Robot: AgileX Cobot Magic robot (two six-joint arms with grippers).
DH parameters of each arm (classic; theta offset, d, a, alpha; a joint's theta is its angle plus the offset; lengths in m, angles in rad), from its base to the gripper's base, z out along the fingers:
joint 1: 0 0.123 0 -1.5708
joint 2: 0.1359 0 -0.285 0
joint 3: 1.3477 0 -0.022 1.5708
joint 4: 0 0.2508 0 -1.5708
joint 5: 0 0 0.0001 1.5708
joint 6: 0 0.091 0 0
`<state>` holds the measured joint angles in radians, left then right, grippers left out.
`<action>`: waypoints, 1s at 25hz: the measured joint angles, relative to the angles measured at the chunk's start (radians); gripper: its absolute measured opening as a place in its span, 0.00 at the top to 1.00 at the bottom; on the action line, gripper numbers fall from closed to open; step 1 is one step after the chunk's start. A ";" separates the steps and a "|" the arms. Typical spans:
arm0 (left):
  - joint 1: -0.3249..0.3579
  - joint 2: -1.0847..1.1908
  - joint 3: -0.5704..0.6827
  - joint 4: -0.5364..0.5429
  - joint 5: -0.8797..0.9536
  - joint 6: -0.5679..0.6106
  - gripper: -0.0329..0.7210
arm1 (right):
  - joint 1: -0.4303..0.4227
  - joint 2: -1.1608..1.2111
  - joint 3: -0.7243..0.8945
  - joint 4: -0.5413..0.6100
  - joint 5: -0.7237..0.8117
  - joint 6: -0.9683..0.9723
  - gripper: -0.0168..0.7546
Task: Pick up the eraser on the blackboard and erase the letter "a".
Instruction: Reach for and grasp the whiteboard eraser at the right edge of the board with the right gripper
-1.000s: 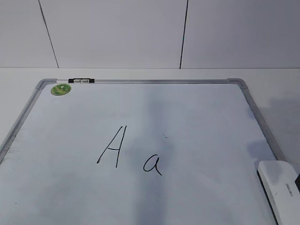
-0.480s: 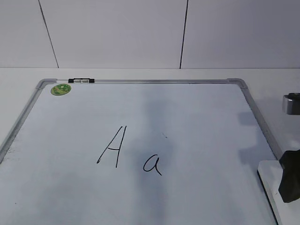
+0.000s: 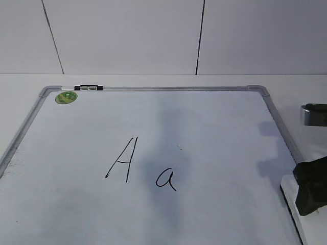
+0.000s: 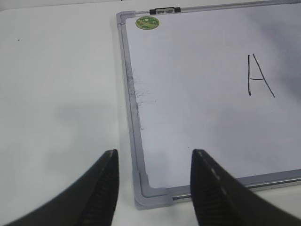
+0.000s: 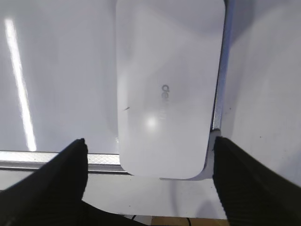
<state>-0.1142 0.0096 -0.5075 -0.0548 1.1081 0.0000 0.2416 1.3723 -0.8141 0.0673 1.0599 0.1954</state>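
Note:
The blackboard (image 3: 214,127) is a white board in a silver frame with a green sticker (image 3: 66,97) at its far left corner. A capital "A" (image 3: 121,159) and the letter "a" (image 3: 166,179) are written near its middle. The eraser (image 3: 306,229), white and glossy, lies at the board's near right corner. It fills the middle of the right wrist view (image 5: 167,89). My right gripper (image 3: 309,194) is open above it, one finger on either side of its near end (image 5: 149,141). My left gripper (image 4: 154,153) is open and empty over the board's near left corner (image 4: 141,197).
The board lies on a white table (image 3: 301,84) with a white panelled wall behind. A small black and silver clip (image 3: 88,88) sits on the far frame edge. A smudged patch (image 4: 141,96) marks the board's left edge. The table's near edge shows in the right wrist view (image 5: 155,219).
My right gripper came into the exterior view from the right and now hangs over the eraser, hiding most of it. The board and letters have not moved.

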 joint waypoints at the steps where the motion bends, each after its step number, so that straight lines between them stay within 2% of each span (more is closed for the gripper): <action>1: 0.000 0.000 0.000 0.000 0.000 0.000 0.45 | 0.000 0.007 0.000 -0.004 -0.002 0.008 0.13; 6: 0.000 0.000 0.000 -0.002 0.000 -0.006 0.45 | 0.000 0.023 0.000 -0.067 -0.018 0.059 0.13; 25: 0.000 0.000 0.000 -0.018 0.000 -0.006 0.45 | 0.000 0.085 0.000 -0.048 -0.076 0.089 0.13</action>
<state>-0.1142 0.0096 -0.5075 -0.0723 1.1081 -0.0065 0.2416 1.4574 -0.8141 0.0193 0.9837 0.2840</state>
